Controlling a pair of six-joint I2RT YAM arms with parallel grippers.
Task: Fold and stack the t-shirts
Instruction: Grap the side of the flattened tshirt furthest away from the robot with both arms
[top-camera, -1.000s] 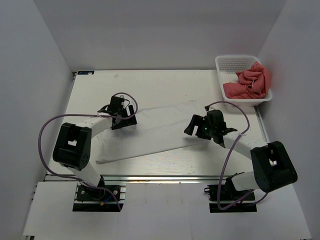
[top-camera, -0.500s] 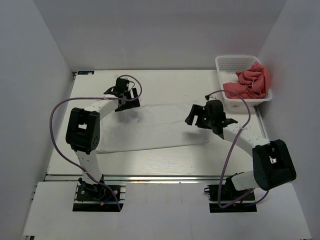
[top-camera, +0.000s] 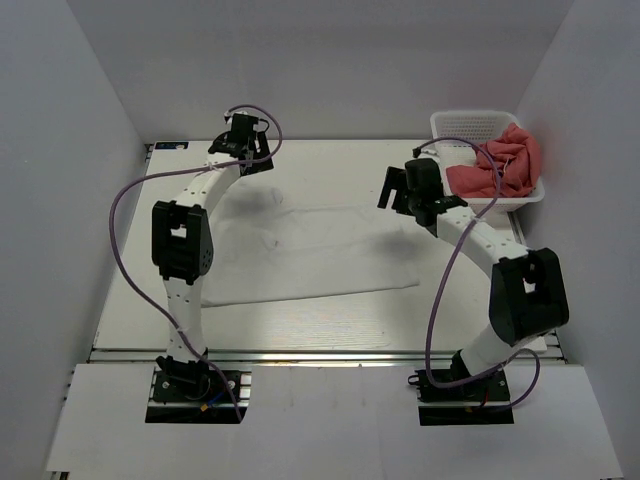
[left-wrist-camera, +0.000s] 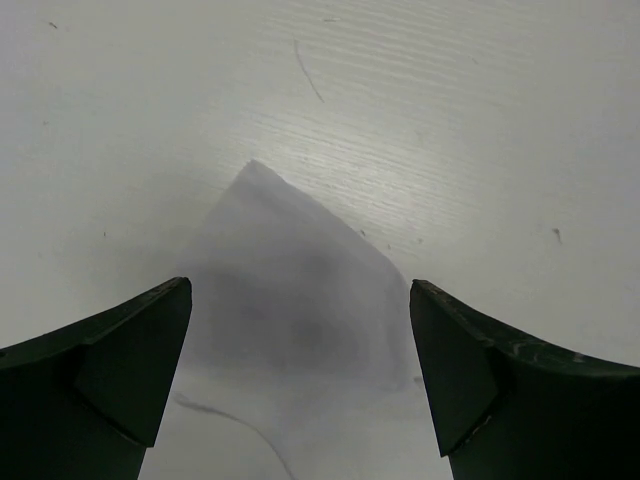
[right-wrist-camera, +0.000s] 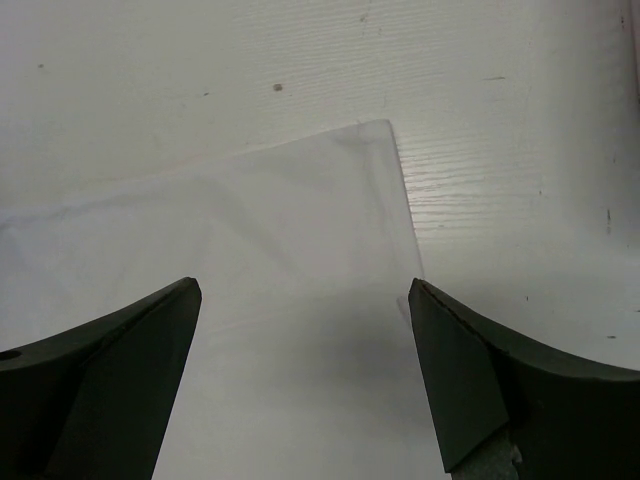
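Note:
A white t-shirt (top-camera: 310, 255) lies spread flat in the middle of the table. My left gripper (top-camera: 243, 152) hangs open over the far left of the table. In the left wrist view a pointed corner of the white t-shirt (left-wrist-camera: 290, 270) lies below the left gripper (left-wrist-camera: 300, 290), which holds nothing. My right gripper (top-camera: 405, 193) is open above the shirt's far right side. Its wrist view shows a square corner of the white t-shirt (right-wrist-camera: 300, 230) under the empty right gripper (right-wrist-camera: 302, 290). Coral-pink t-shirts (top-camera: 503, 165) lie bunched in the basket.
A white lattice basket (top-camera: 462, 125) stands at the back right corner, its right rim overhung by the pink cloth. Grey walls close in the table on three sides. Purple cables loop from both arms.
Both arms have stretched out toward the back of the table, the left one farthest. The white t-shirt has shifted from a slanted strip to a flatter, more level spread.

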